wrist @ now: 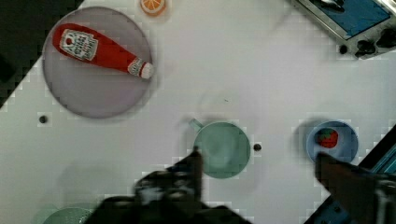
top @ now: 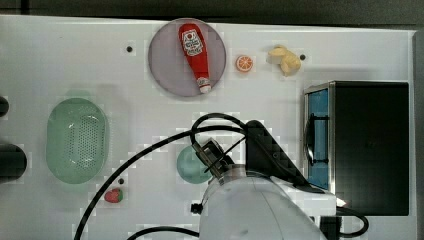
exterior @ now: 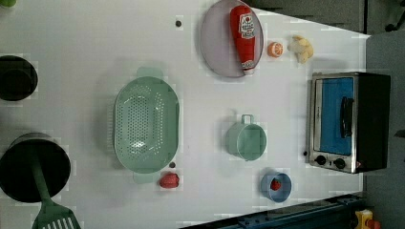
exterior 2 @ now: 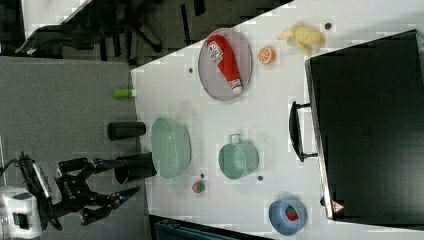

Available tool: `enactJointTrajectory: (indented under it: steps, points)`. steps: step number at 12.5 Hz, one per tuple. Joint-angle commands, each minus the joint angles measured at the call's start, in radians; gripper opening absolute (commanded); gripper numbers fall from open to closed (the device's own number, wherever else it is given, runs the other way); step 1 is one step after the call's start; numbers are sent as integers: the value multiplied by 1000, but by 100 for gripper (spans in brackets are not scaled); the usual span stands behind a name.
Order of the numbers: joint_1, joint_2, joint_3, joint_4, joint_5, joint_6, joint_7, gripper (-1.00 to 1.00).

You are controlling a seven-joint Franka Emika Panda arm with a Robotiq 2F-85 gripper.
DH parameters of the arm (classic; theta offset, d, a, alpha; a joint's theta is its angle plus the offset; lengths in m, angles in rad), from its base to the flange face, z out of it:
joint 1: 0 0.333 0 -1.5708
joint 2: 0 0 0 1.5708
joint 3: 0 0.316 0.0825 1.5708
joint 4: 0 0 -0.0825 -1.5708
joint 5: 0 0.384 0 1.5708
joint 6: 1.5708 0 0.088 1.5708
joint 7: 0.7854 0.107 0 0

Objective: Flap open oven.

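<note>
Saw gripper (wrist: 259, 170) from wrist view: two dark fingers (wrist: 194, 169) spread wide, nothing between them, hanging high above table (wrist: 261, 70). In top view, arm body covered part of green cup (top: 189, 165) and blue bowl area. Blue bowl (wrist: 332, 142) held strawberry; bowl rim partly behind finger. Oven (exterior: 348, 121) sat at left view's right table edge, door shut, handle bar across blue glass, two knobs at one end. Far side: ketchup bottle (top: 195, 56) lying on grey plate (top: 167, 75); label lettering too small, I could not read it.

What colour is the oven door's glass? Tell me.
Blue-tinted, on the oven; the left view shows it best.
</note>
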Motion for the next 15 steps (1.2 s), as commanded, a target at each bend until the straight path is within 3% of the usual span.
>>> enactJointTrajectory:
  steps: [1, 3, 4, 8, 15]
  points:
    - [-11, 51, -13, -14, 2, -10, 29, -9]
    - [-20, 51, -20, -22, 1, -10, 29, -55]
    - [-22, 52, -27, -27, -2, -7, 27, -65]
    - [-35, 69, -79, -71, -19, 34, -148, -65]
    - [-81, 140, -231, -143, -66, 217, -786, -65]
